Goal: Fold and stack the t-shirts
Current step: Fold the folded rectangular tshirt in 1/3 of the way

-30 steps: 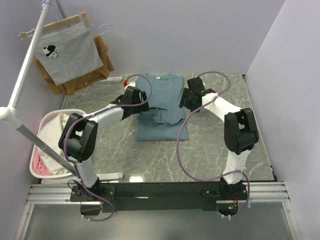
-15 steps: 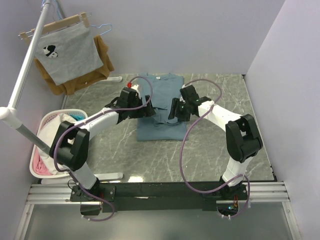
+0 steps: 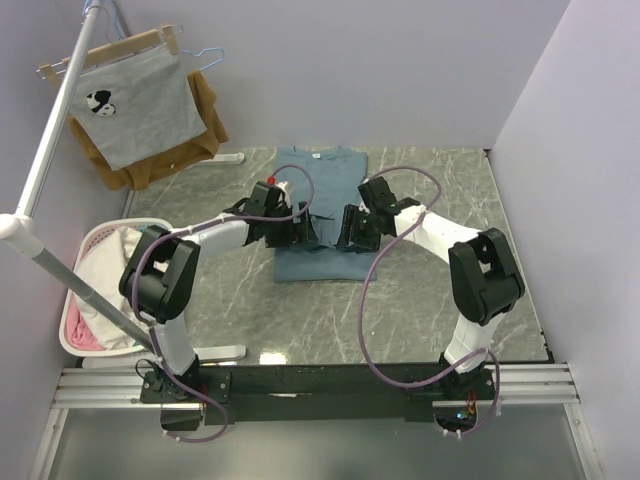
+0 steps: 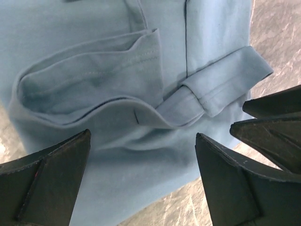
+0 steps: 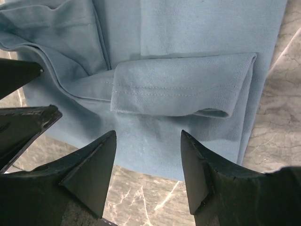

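Observation:
The dusty teal-blue t-shirt (image 3: 322, 200) lies flat on the marble table, folded into a long strip with both sleeves turned in. My left gripper (image 3: 305, 232) and right gripper (image 3: 347, 230) hover close together over its near half, both open and empty. In the left wrist view the shirt (image 4: 117, 61) fills the frame, with a folded sleeve cuff (image 4: 221, 80); my left gripper (image 4: 141, 183) straddles the near hem. In the right wrist view the shirt (image 5: 197, 37) shows a folded sleeve (image 5: 183, 89), and my right gripper (image 5: 148, 174) is just above the hem edge.
A white laundry basket (image 3: 85, 290) with more clothes stands at the left table edge. A grey printed shirt (image 3: 135, 105) and a brown garment (image 3: 208, 115) hang on a rack (image 3: 45, 160) at the back left. Walls close the back and right.
Both grippers have moved from the shirt's sides inward and toward its near hem. The sleeves now lie folded in on the shirt.

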